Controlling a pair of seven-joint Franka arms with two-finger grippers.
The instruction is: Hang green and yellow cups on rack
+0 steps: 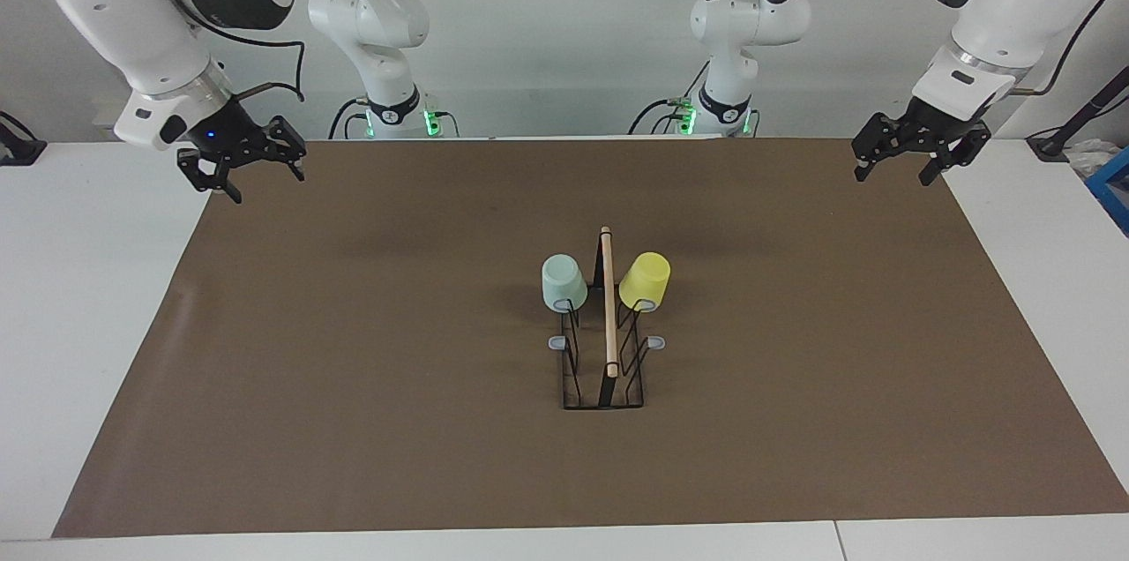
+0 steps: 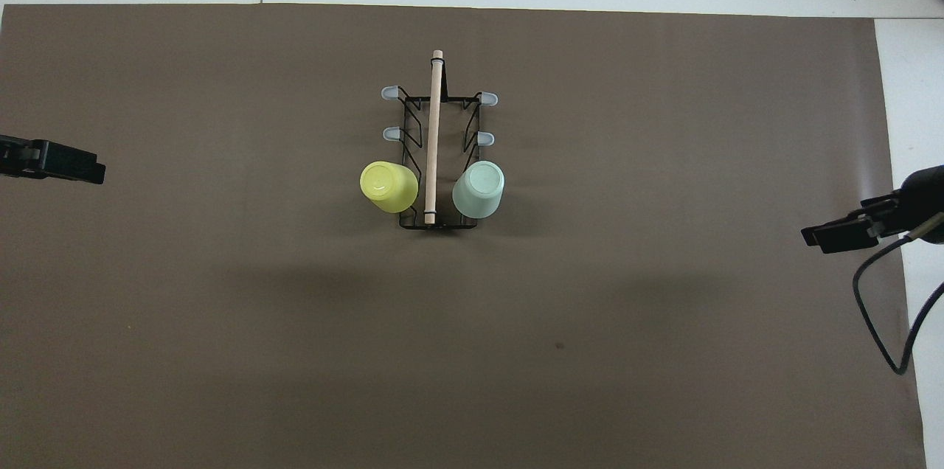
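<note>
So starting at the right arm's end of the tabletop point(image 1: 88, 296): the right hand point(image 1: 251, 173) hangs in the air over the edge of the brown mat point(image 1: 353, 385), fingers spread apart, nothing in them. It's well apart from everything else.

Moving toward the middle, the rack point(image 1: 604, 367) sits on the mat about halfway between the two arms, its light wooden rod point(image 1: 608, 305) running along the top, pointing toward and away from the robots. The mint green cup point(image 1: 563, 281) is upside down on the prong nearest the robots, on the side toward the right arm's end. Just across the rod from it, the yellow cup point(image 1: 645, 280) is hung the same way, mouth down on the nearest prong on the side toward the left arm's end. Both cups tilt outward a bit from the rod. The other grey prong tips point(image 1: 558, 342), farther from the robots, are bare.

Then at the left arm's end, the left hand point(image 1: 901, 164) is up in the air over the mat's edge, fingers apart too, holding nothing, well apart from the rack.
</note>
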